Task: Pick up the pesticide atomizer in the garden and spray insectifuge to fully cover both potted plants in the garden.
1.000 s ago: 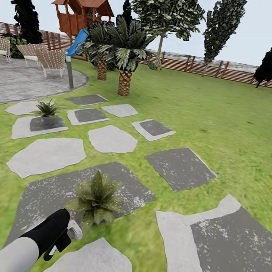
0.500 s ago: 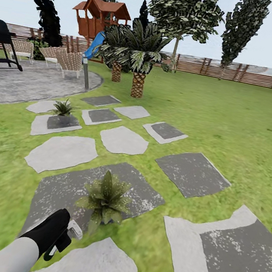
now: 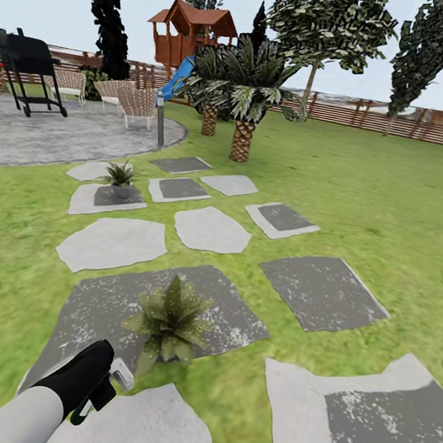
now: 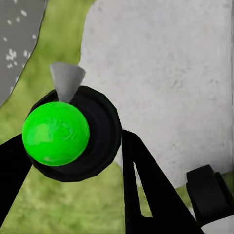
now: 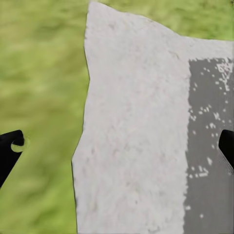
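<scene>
Spray bottle (image 4: 63, 131) is clamped in our left gripper (image 3: 102, 386), its whitish nozzle (image 3: 123, 373) poking out toward the nearer plant (image 3: 169, 318), which sits on a dark stepping stone (image 3: 232, 325) just ahead of us. Second plant (image 3: 120, 176) is well off on another stone by the patio (image 3: 40, 135). Our right gripper (image 5: 117, 146) hangs with fingers spread wide over a pale stone (image 5: 131, 146), holding nothing.

Green lawn (image 3: 412, 211) is showing around pale grey and dark speckled stepping stones (image 3: 322, 291); a green-leaved potted plant (image 3: 171, 320) is standing on one, while the black left claw (image 4: 73, 141) is showing a bright green atomizer (image 4: 56, 133) with a grey nozzle.
</scene>
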Available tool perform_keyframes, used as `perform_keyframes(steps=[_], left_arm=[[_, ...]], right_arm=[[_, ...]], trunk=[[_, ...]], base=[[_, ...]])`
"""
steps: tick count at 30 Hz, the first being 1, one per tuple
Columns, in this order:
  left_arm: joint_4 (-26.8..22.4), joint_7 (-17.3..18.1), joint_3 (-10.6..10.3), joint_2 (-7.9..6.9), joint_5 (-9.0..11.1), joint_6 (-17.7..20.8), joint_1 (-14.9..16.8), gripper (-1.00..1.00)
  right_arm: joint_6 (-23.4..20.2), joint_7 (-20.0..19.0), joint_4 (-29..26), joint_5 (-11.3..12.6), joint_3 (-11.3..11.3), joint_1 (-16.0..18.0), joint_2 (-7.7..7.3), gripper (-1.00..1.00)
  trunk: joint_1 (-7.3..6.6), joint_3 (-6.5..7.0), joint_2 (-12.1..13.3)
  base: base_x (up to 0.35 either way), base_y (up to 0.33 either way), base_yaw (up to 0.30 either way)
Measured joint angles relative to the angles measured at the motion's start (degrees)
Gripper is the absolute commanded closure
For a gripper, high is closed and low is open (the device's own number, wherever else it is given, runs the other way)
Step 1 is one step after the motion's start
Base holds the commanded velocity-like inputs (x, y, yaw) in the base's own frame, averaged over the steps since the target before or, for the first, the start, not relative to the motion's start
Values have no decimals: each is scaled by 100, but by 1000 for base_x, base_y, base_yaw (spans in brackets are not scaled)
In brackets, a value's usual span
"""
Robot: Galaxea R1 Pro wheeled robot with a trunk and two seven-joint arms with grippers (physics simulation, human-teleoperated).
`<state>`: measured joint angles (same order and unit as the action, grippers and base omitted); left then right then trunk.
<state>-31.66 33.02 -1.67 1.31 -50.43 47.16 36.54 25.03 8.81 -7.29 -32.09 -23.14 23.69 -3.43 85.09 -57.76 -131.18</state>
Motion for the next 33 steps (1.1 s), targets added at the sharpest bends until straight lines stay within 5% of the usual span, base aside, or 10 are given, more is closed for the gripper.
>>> perform_keyframes(steps=[11, 23, 28, 33], left_arm=[[-1, 0, 2, 0, 9, 4, 0, 100], [260, -7, -30, 46, -32, 0, 1, 100], [610, -691, -28, 239, -31, -24, 1, 100], [649, -835, -6, 265, 11, -156, 2, 100]], right_arm=[[-1, -3, 1, 0, -1, 0, 0, -100], [0, -3, -1, 0, -1, -1, 0, -100], [0, -4, -1, 0, -1, -1, 0, -100], [0, -4, -1, 0, -1, -1, 0, -100]], trunk=[[1, 0, 0], [1, 0, 0], [1, 0, 0], [1, 0, 0]], base=[[86, -108, 275], [0, 0, 19], [0, 0, 0], [0, 0, 0]])
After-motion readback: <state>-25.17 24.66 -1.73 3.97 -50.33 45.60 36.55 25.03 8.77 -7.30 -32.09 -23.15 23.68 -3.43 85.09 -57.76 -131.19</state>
